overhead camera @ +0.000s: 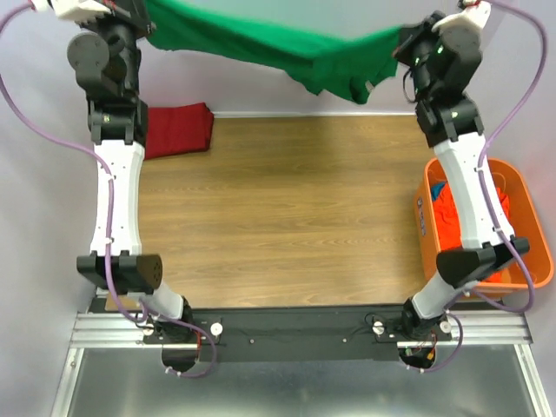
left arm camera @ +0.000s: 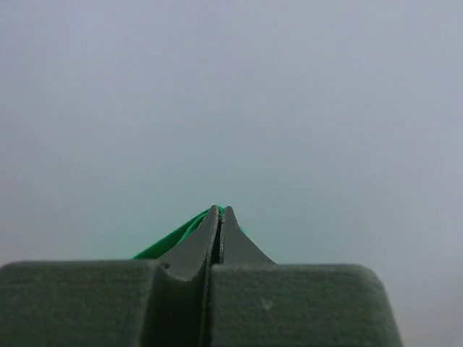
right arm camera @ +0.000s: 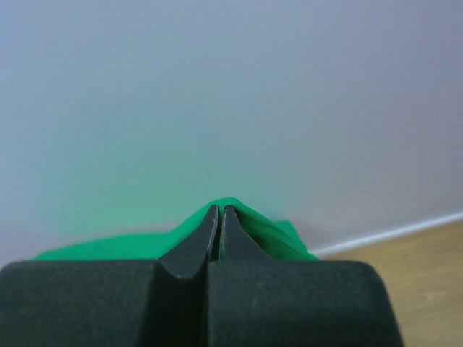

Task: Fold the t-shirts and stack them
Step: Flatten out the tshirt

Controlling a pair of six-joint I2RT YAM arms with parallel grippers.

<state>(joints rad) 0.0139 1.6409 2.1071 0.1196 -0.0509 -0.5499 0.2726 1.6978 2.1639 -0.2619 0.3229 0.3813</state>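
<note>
Everything is placed relative to the tabletop point(overhead camera: 287, 217).

Near edge: both arms are bolted to the black mounting plate point(overhead camera: 295, 334). The left arm point(overhead camera: 117, 200) runs up over the left side and the right arm point(overhead camera: 469, 200) over the right side, both reaching past the far edge.

Right edge, about mid-depth: the orange basket point(overhead camera: 534, 243) sits just off the wood, partly under the right arm. The orange-red t-shirt point(overhead camera: 445, 207) is crumpled inside it, with a bit of blue showing beside it that I can't identify.

Far-left corner: the dark red t-shirt point(overhead camera: 178, 129) lies folded flat, partly hidden by the left arm.

Above the far edge: the green t-shirt point(overhead camera: 330, 69) is lifted clear of the wood and strung between the two arms. It sags toward the right, with a loose part hanging lowest.

The left end effector point(left arm camera: 220, 210) has its fingers pressed together, pinching green cloth that peeks out at the tips and to their left. The right end effector point(right arm camera: 220, 208) is also clamped tight on the same shirt, with fabric bunched on both sides of the tips.

Behind it all is a plain pale wall point(left arm camera: 231, 87).
</note>
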